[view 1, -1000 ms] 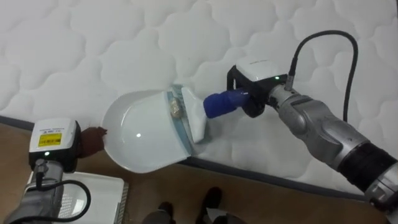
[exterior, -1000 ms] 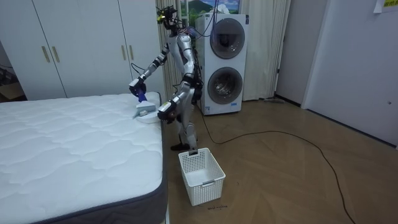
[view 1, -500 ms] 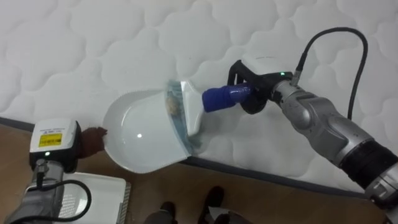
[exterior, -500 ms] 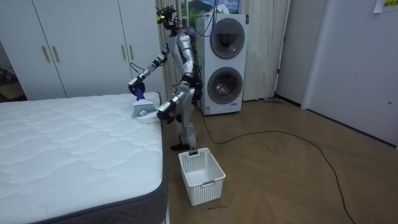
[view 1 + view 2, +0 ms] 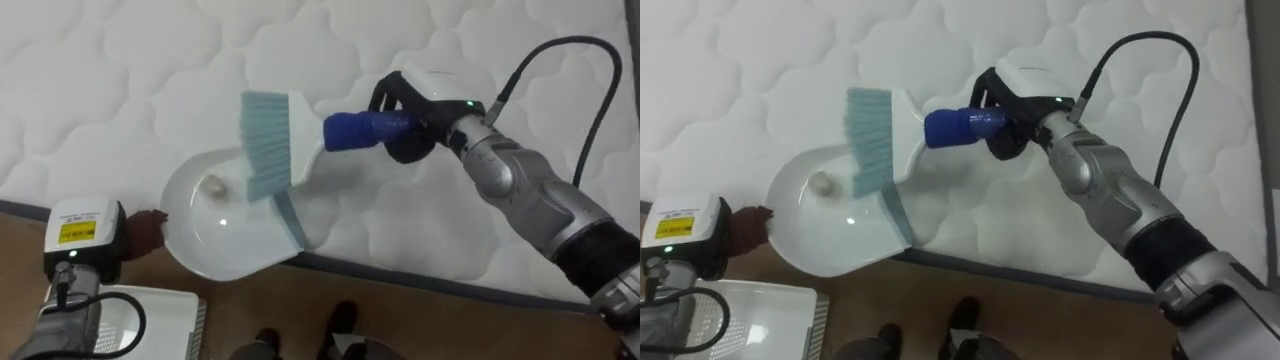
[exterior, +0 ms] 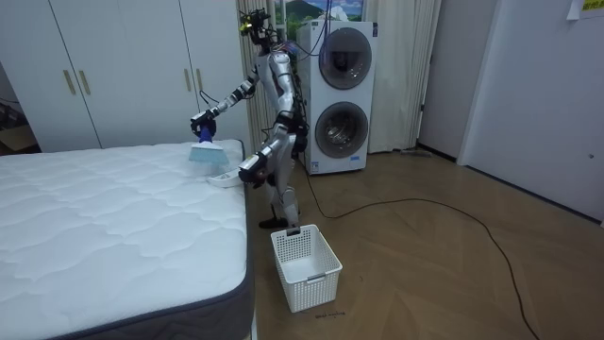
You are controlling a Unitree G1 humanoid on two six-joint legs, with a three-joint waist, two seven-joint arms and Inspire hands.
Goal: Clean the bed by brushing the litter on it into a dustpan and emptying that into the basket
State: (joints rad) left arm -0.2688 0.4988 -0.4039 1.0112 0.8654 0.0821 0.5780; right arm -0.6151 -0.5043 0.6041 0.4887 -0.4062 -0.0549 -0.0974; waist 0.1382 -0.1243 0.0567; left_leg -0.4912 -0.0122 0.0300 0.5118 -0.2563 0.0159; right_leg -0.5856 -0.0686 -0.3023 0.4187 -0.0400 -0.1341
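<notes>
1 small scrap of debris [image 5: 212, 184] lies inside the white dustpan [image 5: 225, 250], near its back wall. The dustpan sits at the edge of the mattress [image 5: 120, 60], its mouth on the quilted surface and its rear part overhanging the floor.

The brush [image 5: 265, 140] hangs above the dustpan mouth with its pale teal bristles clear of both pan and mattress. The right hand [image 5: 420, 105] is clamped around the blue brush handle. The left hand [image 5: 138, 230] meets the rear rim of the dustpan and is clamped there.

A white basket [image 6: 305, 264] stands on the floor beside the robot, just off the bed corner. The robot stands at that corner, facing the mattress.

Judgement: the sweep into the pan appears complete, and laying the brush down on the mattress is the likely next step.

Risks from here:
- Tilting the dustpan mouth-down while drawing it off the mattress would roll the scrap back out, onto the bed or floor.
- A weak hold at the rim could let the overhanging pan drop.
- Lowering the brush carelessly could flick the scrap out or knock the pan.
- The basket is low; tipping from too high could miss it.
</notes>
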